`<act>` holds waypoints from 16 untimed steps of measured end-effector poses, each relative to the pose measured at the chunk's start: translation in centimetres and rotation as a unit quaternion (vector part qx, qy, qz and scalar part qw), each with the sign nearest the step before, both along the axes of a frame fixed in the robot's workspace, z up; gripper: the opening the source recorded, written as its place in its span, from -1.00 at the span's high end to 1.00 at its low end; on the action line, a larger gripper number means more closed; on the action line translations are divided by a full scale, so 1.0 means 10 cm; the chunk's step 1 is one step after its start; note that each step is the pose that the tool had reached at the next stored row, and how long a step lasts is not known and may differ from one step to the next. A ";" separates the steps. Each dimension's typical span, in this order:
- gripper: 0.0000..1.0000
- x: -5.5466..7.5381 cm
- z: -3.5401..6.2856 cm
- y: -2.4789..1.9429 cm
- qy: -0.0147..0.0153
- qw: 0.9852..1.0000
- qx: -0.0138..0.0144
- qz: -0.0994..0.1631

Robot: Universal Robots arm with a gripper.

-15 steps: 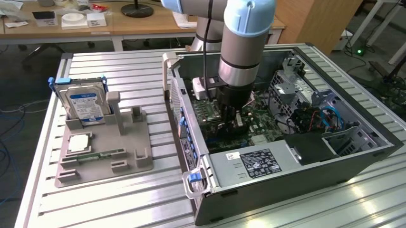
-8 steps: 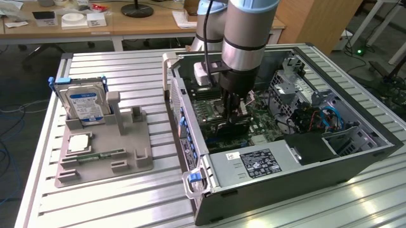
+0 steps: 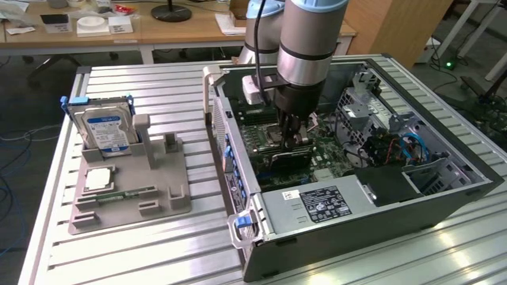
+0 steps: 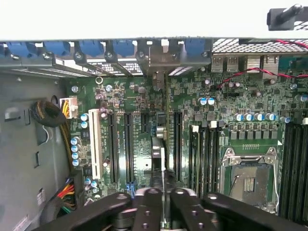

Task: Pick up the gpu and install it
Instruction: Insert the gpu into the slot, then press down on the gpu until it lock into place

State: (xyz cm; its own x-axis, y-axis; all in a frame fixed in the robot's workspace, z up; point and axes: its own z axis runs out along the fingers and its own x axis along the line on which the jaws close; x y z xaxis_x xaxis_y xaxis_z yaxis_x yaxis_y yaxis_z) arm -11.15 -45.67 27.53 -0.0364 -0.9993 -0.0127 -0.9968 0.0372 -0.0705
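Observation:
The gpu (image 4: 160,144) shows edge-on in the wrist view as a thin dark card standing upright over a motherboard slot, its silvery bracket end toward the case's rear wall. My gripper (image 4: 163,211) has its black fingers (image 4: 147,209) drawn in on either side of the card's upper edge. In the exterior view the gripper (image 3: 291,140) reaches straight down inside the open computer case (image 3: 237,178), with the dark gpu (image 3: 287,157) just beneath it on the green motherboard (image 3: 265,139).
Long black expansion slots (image 4: 127,144) and a white one (image 4: 95,149) flank the card, with the CPU socket (image 4: 248,178) close by. Cables (image 3: 396,148) and a power supply (image 3: 317,205) crowd the case. Outside, a grey holder (image 3: 130,190) carries a hard drive (image 3: 107,127), a processor (image 3: 99,178) and a memory stick (image 3: 127,194).

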 end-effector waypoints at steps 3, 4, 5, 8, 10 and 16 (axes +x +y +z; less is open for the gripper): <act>0.80 0.00 0.000 0.000 0.000 1.000 0.000 0.000; 0.80 0.00 0.000 0.000 0.000 1.000 0.000 0.000; 0.80 0.00 0.000 0.000 0.000 1.000 0.000 0.000; 0.80 0.00 0.000 0.000 0.000 1.000 0.000 0.000; 0.80 0.00 0.000 0.000 0.000 1.000 0.000 0.000; 0.80 -0.02 -0.001 0.000 -0.001 1.000 0.000 0.000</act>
